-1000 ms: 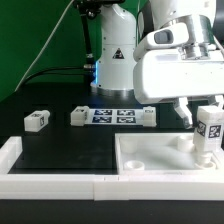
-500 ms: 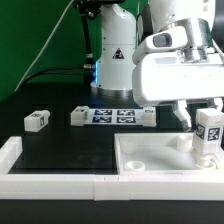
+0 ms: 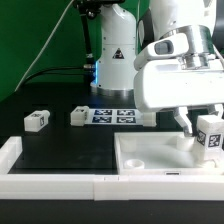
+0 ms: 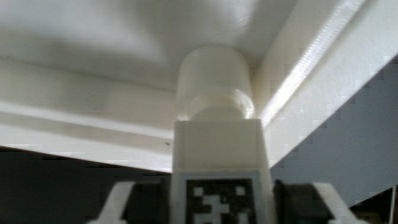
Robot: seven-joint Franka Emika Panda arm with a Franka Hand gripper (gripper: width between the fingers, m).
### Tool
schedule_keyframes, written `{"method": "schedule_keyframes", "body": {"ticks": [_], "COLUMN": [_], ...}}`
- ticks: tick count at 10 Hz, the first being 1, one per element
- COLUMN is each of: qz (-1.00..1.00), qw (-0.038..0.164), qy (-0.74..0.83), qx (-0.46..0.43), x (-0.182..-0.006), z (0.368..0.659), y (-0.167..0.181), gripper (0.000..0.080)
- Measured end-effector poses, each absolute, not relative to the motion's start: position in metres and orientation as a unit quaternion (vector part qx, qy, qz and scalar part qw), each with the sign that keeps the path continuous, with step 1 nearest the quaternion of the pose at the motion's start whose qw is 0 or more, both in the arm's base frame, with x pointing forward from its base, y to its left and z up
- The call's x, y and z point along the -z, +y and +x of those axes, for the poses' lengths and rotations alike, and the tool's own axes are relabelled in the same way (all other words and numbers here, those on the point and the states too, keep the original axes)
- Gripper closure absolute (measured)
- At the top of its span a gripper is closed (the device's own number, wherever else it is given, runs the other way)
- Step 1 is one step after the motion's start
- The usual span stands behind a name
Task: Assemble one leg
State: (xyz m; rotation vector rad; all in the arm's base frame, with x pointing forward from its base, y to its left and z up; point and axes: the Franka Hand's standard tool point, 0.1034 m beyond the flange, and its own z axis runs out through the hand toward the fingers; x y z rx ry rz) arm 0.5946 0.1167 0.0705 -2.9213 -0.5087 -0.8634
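Two fingers (image 3: 187, 121): clenched on the leg (image 3: 210, 134), at the right edge of the exterior frame.
Leg: slightly tilted, round end down at the white plate's (image 3: 150, 165) right corner.
Progress: leg brought to the plate; seating looked unfinished.
Wrist view: leg tip close against the plate's raised wall.
Exterior view only: second leg (image 3: 38, 121) and marker board (image 3: 112, 116) on the worktop (image 3: 60, 150).

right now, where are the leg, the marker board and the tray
leg (image 3: 211, 136), exterior view, on its tagged face
marker board (image 3: 112, 116), exterior view, on its middle tags
tray (image 3: 160, 156), exterior view, on its bare floor
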Motion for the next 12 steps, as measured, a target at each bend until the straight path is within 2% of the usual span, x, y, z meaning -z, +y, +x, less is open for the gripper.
{"method": "schedule_keyframes", "body": {"ticks": [6,7,8,9,12], "qz": [-0.947,-0.947,-0.947,-0.947,-0.947], "qw": [0.027,0.027,0.027,0.027,0.027], "qy": [-0.165,-0.165,-0.165,-0.165,-0.165], "qx": [0.275,0.275,0.275,0.275,0.275], "x": [-0.0633,-0.0633,-0.0632,-0.0632,-0.0634], "z": [0.5915,0.5914,0.5914,0.5914,0.5914], "y": [0.1165,0.1165,0.1165,0.1165,0.1165], "gripper": [0.0512,0.0343,0.0218,0.0171,0.0151]}}
